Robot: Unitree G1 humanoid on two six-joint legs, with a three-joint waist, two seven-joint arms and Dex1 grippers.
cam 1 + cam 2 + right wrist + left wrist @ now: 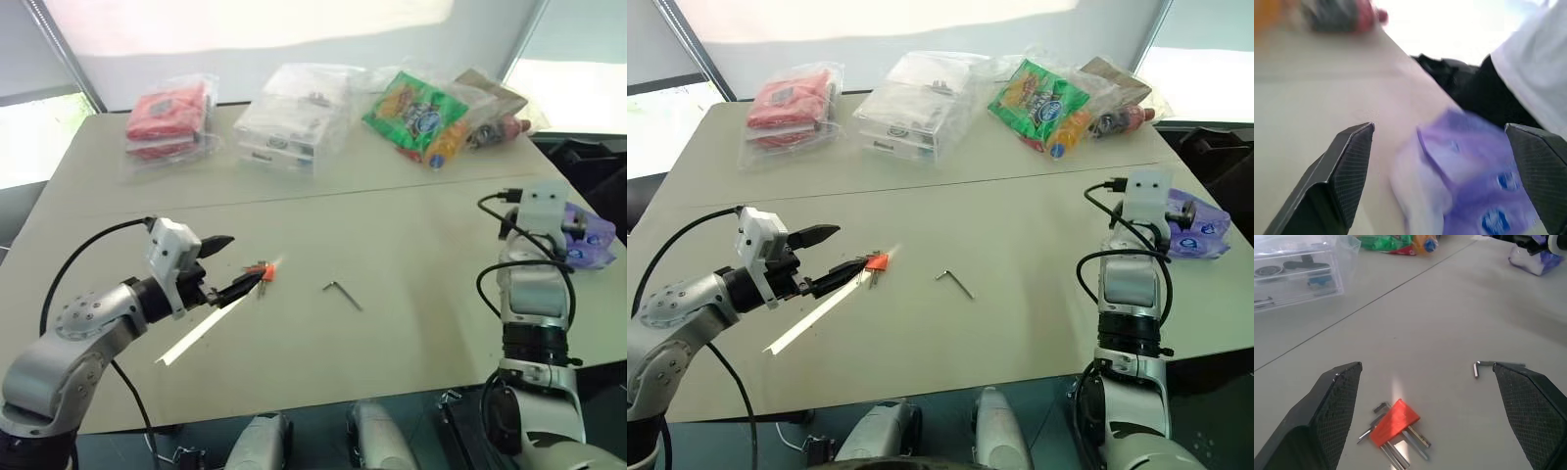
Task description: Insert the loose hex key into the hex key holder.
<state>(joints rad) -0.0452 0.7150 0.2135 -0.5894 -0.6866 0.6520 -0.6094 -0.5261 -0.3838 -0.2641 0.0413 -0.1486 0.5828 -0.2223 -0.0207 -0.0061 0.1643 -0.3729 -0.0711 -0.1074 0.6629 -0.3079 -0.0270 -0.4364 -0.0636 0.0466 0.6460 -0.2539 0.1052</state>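
— Where is everything sitting?
— I'm holding my left gripper [1425,421] wide over the hex key holder [1395,422]; the loose hex key [343,294] is lying just right of it, untouched.
— Your right gripper [1444,181]?
— Gaping wide at the purple tissue packet [1193,223], empty.

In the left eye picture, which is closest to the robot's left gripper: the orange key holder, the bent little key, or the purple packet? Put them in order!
From the left gripper:
1. Hex key holder, right at its fingers.
2. Loose hex key, mid-table.
3. Purple tissue packet, far right edge.
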